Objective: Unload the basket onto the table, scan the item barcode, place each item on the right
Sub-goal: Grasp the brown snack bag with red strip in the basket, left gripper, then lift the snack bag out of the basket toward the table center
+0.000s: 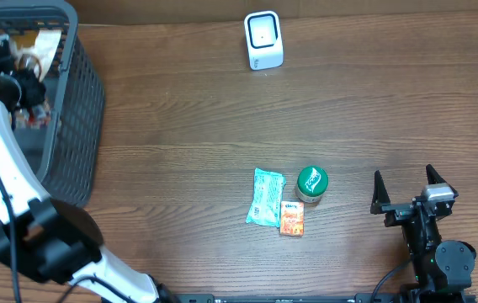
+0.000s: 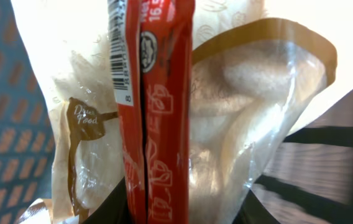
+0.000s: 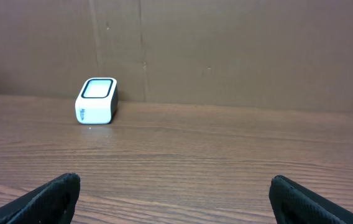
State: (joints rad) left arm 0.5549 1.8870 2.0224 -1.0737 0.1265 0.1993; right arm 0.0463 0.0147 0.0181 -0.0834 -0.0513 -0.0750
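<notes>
Scanner [image 1: 263,39] on wood-grain table [image 1: 180,126], cardboard wall [image 3: 226,50] behind.

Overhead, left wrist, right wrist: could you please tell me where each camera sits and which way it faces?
Overhead: above the table, looking down on basket, scanner, green-lidded jar; left arm and right gripper show.
Left wrist: in the basket, close on a red sachet pack against a clear bag; own body unclear.
Right wrist: low over the table, facing the scanner; open fingers show.
Shared: overhead and right wrist both see the scanner.
</notes>
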